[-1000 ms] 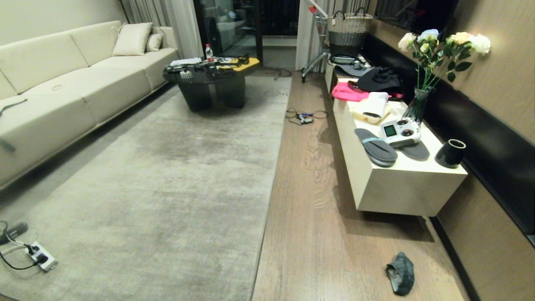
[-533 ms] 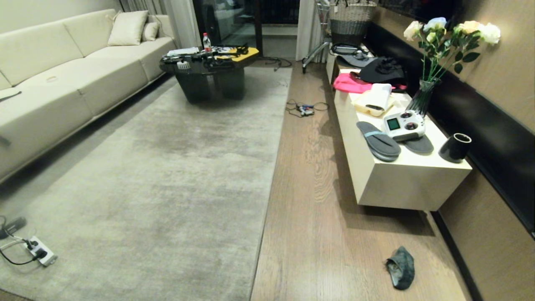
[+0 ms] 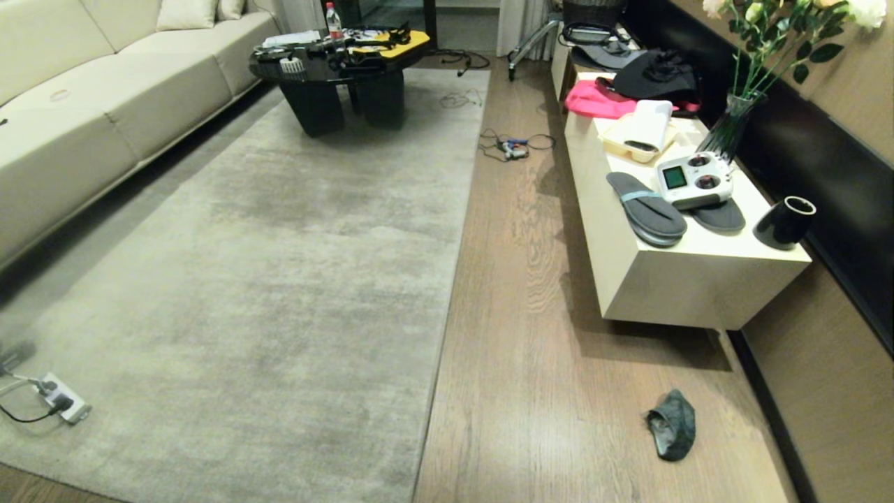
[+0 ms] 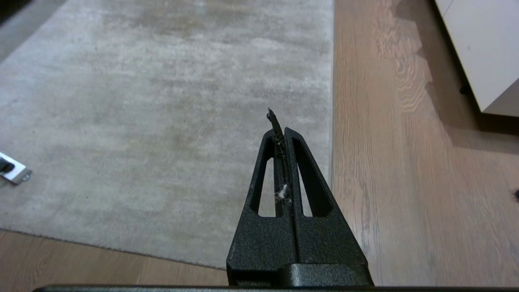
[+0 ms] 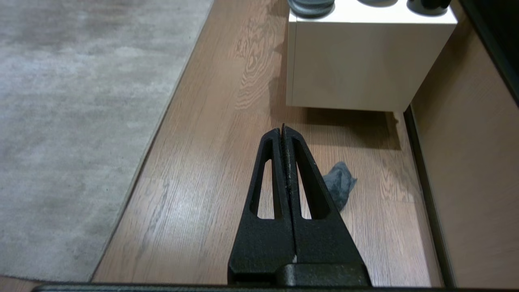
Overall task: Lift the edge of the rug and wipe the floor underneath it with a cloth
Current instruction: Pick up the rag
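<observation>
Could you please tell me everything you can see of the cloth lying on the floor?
The cloth is a small, dark grey-green rag of soft fabric, crumpled into a loose heap. It lies on the wood floor, between the rug and the wall, nearer than the white cabinet. Nothing else touches it, and neither gripper holds it.

Pale mottled rug [image 3: 279, 279] flat on wood-plank floor [image 3: 531, 363]; crumpled dark grey-green cloth [image 3: 672, 433] well apart.

head view tilted further down, whole scene shifted up
</observation>
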